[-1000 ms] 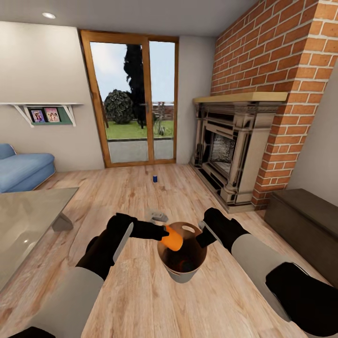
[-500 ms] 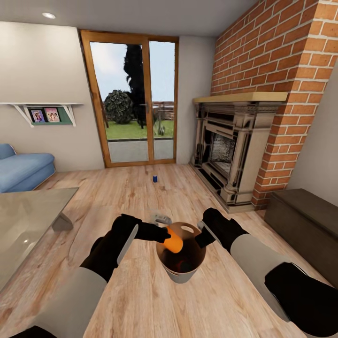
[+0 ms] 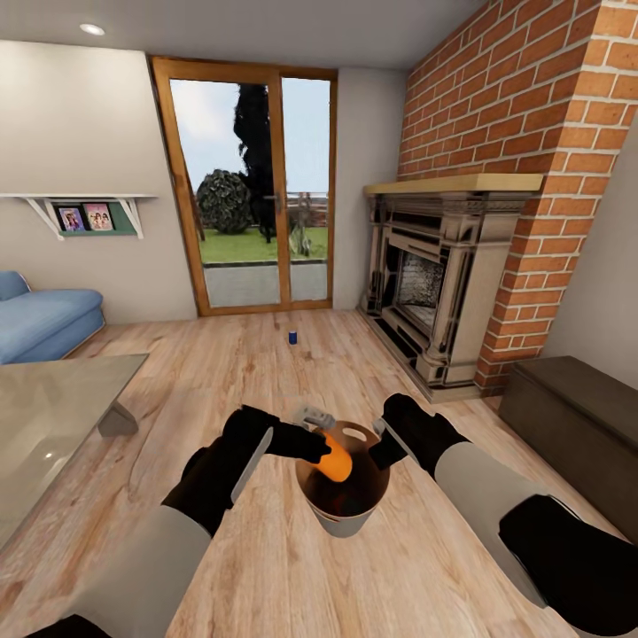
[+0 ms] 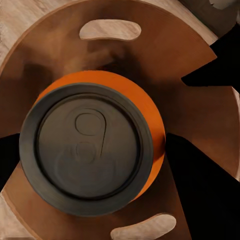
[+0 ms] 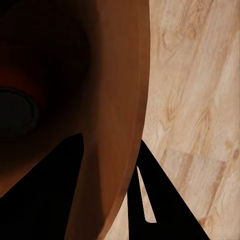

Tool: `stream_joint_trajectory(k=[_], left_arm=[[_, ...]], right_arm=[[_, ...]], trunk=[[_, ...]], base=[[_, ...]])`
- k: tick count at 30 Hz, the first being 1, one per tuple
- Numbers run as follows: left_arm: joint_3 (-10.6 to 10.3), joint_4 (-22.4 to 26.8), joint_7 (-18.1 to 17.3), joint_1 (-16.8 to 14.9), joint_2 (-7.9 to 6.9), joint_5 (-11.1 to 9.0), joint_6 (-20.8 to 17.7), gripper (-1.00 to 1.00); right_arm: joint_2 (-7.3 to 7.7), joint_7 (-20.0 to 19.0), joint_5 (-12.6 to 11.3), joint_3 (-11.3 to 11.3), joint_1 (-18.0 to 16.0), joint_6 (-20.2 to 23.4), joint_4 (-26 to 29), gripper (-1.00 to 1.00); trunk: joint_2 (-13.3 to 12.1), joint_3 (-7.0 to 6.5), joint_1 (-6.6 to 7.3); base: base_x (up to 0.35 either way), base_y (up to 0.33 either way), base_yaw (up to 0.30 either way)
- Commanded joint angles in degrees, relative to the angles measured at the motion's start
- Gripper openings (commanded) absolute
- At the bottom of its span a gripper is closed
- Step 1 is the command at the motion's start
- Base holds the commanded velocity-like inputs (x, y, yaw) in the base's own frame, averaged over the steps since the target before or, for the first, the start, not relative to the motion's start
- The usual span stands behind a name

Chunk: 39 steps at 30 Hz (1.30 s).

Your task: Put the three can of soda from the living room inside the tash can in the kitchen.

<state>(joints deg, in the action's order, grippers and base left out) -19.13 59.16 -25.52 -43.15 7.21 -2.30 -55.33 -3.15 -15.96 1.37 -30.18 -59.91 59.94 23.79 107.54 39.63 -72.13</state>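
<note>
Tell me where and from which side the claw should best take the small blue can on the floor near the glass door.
The blue can stands upright and alone on the wood floor, far ahead. Probably grip its round side wall at mid-height, coming level from the robot's side, one finger on each side. It is too small here to judge the top.

- Head view: bright, even daylight from the glass door; ceiling spot lit.
- Wide-angle bending at edges.
- Glass table: pale glare.
- Right wrist view: dim; bin interior deeply shadowed.
</note>
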Motion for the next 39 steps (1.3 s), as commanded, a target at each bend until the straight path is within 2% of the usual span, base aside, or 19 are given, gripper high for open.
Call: stream_joint_trajectory(k=[1,4,9,12,14,21,33,34,39], left_arm=[[-0.43,-0.01,0.26,0.00,0.04,0.11,0.02,-1.00],[-1.88,-0.13,1.94,0.00,0.15,0.10,-0.03,-1.00],[-2.79,-1.87,2.44,0.00,0.27,0.11,0.01,-1.00],[-5.26,-2.69,2.51,0.00,0.35,0.11,0.07,-1.00],[-5.88,-3.07,2.50,0.00,0.43,0.11,0.10,-1.00],[-6.57,-3.49,2.48,0.00,0.60,0.08,0.27,-1.00],[-7.21,-4.58,3.80,0.08,0.66,0.06,0.59,-1.00],[-7.25,-4.77,3.87,0.08,0.68,0.01,0.68,1.00],[-7.31,-5.05,3.97,0.03,0.70,-0.06,0.96,1.00]], right_arm=[[-0.03,-0.04,-0.66,0.12,-0.03,0.06,0.03,-1.00],[-0.12,-0.04,-0.66,0.12,-0.03,0.06,0.01,-1.00],[-0.16,-0.04,-0.66,0.12,-0.03,0.06,0.00,-1.00],[-0.28,-0.04,-0.66,0.12,-0.03,0.06,0.00,-1.00],[-0.44,-0.04,-0.66,0.12,-0.03,0.06,-0.02,-1.00],[-0.83,2.63,-0.73,0.12,-0.03,0.06,-0.14,-1.00],[-1.14,3.27,-0.75,0.12,-0.03,0.06,-0.15,-1.00],[-1.16,3.28,-0.75,0.12,-0.03,0.06,-0.15,-1.00],[-1.20,3.30,-0.75,0.12,-0.03,0.06,-0.15,-1.00]], trunk=[[0.00,-0.01,0.00],[0.00,-0.01,0.00],[0.00,-0.01,0.00],[0.00,-0.01,0.00],[0.00,-0.01,0.00],[0.00,-0.01,0.00],[0.00,-0.01,0.00],[0.00,-0.01,0.00],[0.00,-0.01,0.00]], base=[[0.000,0.000,0.000],[0.000,0.000,0.000],[0.000,0.000,0.000],[0.000,0.000,0.000],[0.000,0.000,0.000],[0.000,0.000,0.000],[0.000,0.000,0.000],[0.000,0.000,0.000],[0.000,0.000,0.000]])
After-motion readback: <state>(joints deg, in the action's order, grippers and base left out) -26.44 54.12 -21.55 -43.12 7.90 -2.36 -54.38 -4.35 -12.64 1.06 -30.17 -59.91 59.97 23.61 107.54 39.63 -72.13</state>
